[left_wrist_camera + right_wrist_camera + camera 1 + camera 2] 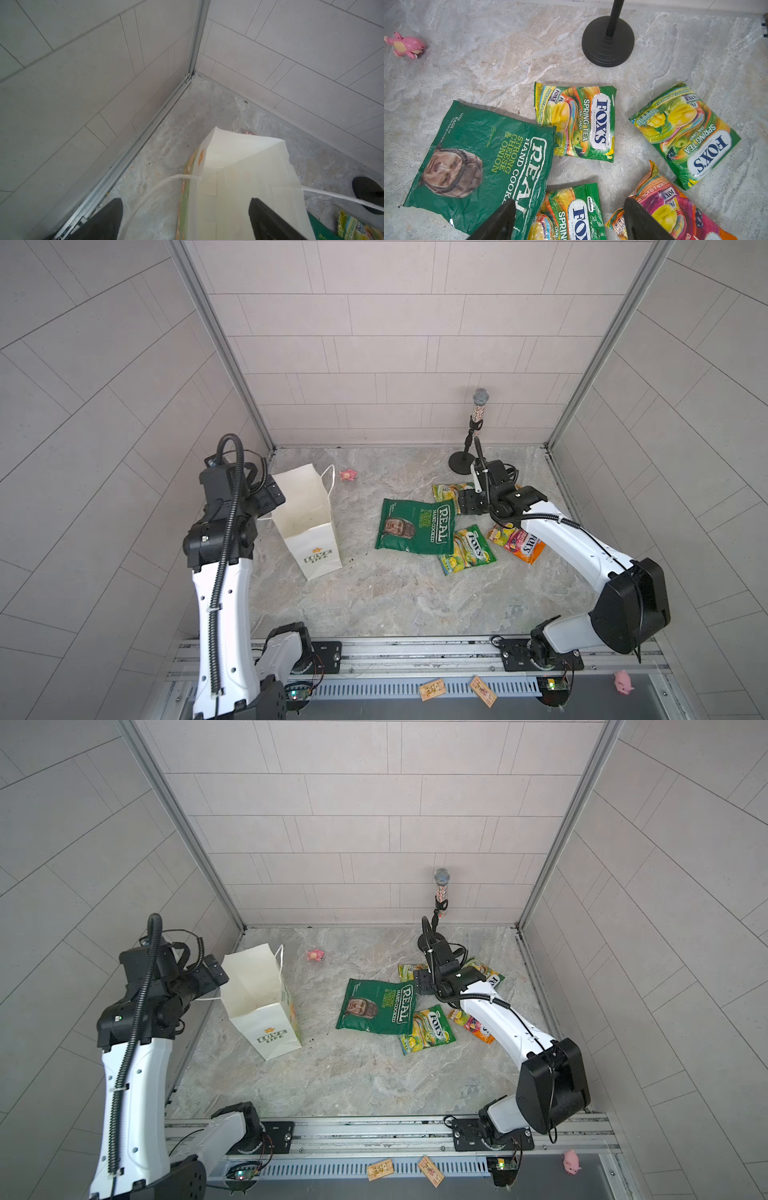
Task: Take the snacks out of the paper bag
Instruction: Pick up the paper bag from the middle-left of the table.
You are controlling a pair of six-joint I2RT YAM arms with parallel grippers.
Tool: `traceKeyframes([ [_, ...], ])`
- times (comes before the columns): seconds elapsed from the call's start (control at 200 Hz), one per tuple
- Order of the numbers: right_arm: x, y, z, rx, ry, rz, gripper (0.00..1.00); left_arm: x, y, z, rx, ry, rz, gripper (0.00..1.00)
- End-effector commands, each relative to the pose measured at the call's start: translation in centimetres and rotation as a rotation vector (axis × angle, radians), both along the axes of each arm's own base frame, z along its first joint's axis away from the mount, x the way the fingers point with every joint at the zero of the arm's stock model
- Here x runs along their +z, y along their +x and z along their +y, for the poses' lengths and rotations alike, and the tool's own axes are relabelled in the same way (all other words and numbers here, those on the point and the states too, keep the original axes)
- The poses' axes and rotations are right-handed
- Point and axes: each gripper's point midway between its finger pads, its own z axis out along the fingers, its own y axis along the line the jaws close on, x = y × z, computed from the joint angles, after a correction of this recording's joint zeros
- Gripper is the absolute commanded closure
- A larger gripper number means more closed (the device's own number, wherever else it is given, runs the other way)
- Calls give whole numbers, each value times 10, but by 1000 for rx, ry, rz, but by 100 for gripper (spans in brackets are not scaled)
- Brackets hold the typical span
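Table [395, 601]: flat and matte, with a grey-beige marble pattern. Every snack I can see lies on it.
Paper bag [318, 556] [272, 1038]: it stands upright on the left arm's side with its mouth open. It is white, stiff and boxy, with green lettering and an orange flower on the front. Inside it I see only its pale inner walls and bottom. The left wrist view [239, 166] adds a green-and-orange printed side wall.
Crisp packet [415, 526] [483, 162]: dark green crinkled foil, lying flat and face up mid-table, well apart from the bag. Its edge overlaps two sweet packets.
Microphone stand [461, 462]: black round base and thin pole at the back right. The right wrist view [608, 41] cuts off the glittery head.
Left gripper [185, 199] [274, 493]: the fingers are spread wide astride the bag's wall, one over the mouth and one outside. The cord handle [158, 187] runs between them. I can't tell whether they touch the paper.
Right gripper [569, 201] [463, 504]: the fingers are spread above the snack cluster and pinch nothing.
FOX'S packets [577, 122] [685, 135] [571, 214] [675, 212]: four small glossy pouches, three yellow-green and one orange-pink. In a top view [467, 549] the right arm hides most of one.
Pig toy [348, 475] [405, 45]: small, pink and smooth, lying behind the bag.
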Motion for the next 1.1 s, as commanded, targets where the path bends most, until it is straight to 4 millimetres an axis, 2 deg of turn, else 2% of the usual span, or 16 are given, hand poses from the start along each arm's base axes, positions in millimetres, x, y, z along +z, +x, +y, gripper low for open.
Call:
traceKeyframes([
  [0.0,11,-3,-4,2,2,-31,17,-20,3,-6,-16,-82,33,4],
  [0.135,11,-2,-3,2,11,-35,17,-38,8,-7,-30,-132,54,4],
  [0.245,10,-2,-2,3,19,-33,17,-51,12,-13,-53,-182,60,11],
  [0.46,10,-2,-2,5,25,-34,17,-59,21,-20,-86,-234,52,33],
  [0.645,9,-3,-2,3,31,-32,17,-70,26,-25,-112,-268,80,65],
  [0.74,8,-3,-2,3,33,-30,17,-67,25,-25,-112,-266,71,79],
  [0.841,10,-2,-2,3,35,-33,17,-61,30,-31,-145,-286,33,87],
  [0.981,10,-2,-2,2,33,-33,16,-49,46,-60,-287,-410,-60,100],
  [1.096,8,-2,-2,3,35,-28,16,-38,55,-76,-363,-489,-129,100],
])
